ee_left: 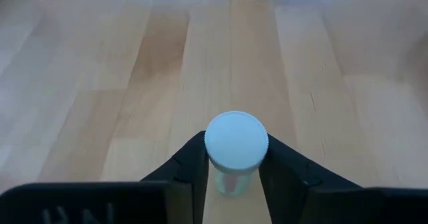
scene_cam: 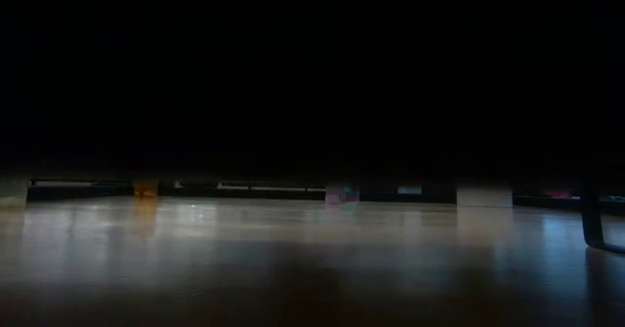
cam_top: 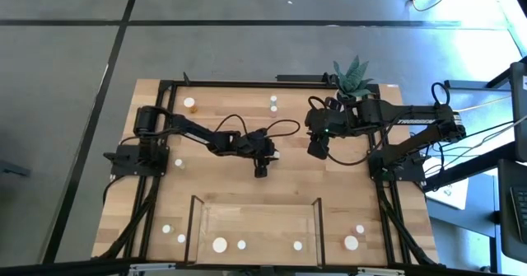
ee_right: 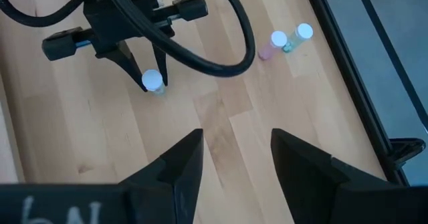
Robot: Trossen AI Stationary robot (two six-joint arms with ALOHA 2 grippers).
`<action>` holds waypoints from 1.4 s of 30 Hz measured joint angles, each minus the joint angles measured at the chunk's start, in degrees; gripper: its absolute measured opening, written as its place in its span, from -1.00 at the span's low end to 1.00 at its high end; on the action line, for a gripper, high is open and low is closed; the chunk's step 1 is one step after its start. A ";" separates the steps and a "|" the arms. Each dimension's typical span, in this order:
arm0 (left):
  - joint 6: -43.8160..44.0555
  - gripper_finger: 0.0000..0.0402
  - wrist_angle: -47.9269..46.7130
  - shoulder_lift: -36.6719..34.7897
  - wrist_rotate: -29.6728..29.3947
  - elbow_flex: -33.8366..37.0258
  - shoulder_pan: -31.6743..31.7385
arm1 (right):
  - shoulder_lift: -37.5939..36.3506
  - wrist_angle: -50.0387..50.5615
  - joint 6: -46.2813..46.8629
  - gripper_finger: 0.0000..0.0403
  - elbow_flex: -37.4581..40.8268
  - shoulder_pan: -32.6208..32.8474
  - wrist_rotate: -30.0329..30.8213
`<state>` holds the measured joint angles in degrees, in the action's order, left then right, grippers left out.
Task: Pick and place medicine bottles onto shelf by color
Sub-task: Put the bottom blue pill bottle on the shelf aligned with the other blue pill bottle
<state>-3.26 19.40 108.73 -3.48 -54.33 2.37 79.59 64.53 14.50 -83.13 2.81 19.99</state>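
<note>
- Left gripper [ee_left: 232, 177] pinched a white-capped bottle [ee_left: 235, 144] mid-table; it probably needed a straight lift to keep the bottle upright.
- The shelf [cam_top: 255, 222] lay nearer, holding three bottles.
- Right gripper [ee_right: 231, 160] hung spread, right of centre.

Grey floor [cam_top: 247, 45] with dark seams around the wooden table [cam_top: 247, 189].

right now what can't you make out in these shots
- Low view: almost wholly dark, so both arms are hidden.
- Left wrist view: the white cap covers most of the body of the bottle between the left gripper fingers; only a little pale green shows below.
- High view: bottles on the shelf show only caps, too small to tell colours.
</note>
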 joint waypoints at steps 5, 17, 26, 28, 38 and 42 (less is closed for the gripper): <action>0.20 -0.49 -3.84 -2.74 0.04 0.07 -0.50 | 0.00 0.01 0.00 -0.12 0.00 0.01 -0.02; 0.30 -0.49 -15.37 -14.07 0.16 0.04 -4.38 | 0.00 0.00 0.00 -0.12 0.00 0.02 -0.02; 2.79 -0.49 -24.65 -22.59 0.83 0.04 -9.09 | 0.00 -0.04 0.00 -0.12 0.00 0.02 -0.02; 2.92 -0.49 -26.49 -24.07 3.76 0.04 -9.98 | 0.00 -0.02 0.00 -0.12 0.00 0.01 -0.02; 3.36 -0.49 -27.53 -26.07 13.17 0.04 -14.56 | 0.00 -0.57 -0.22 -0.12 0.00 0.02 -0.63; 3.77 -0.49 -27.51 -25.81 13.25 0.07 -17.30 | 0.00 -1.06 -2.78 -0.12 0.00 0.00 -3.89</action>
<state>0.50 -8.11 82.92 9.77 -54.26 -14.93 79.59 63.47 11.73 -83.13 2.81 16.10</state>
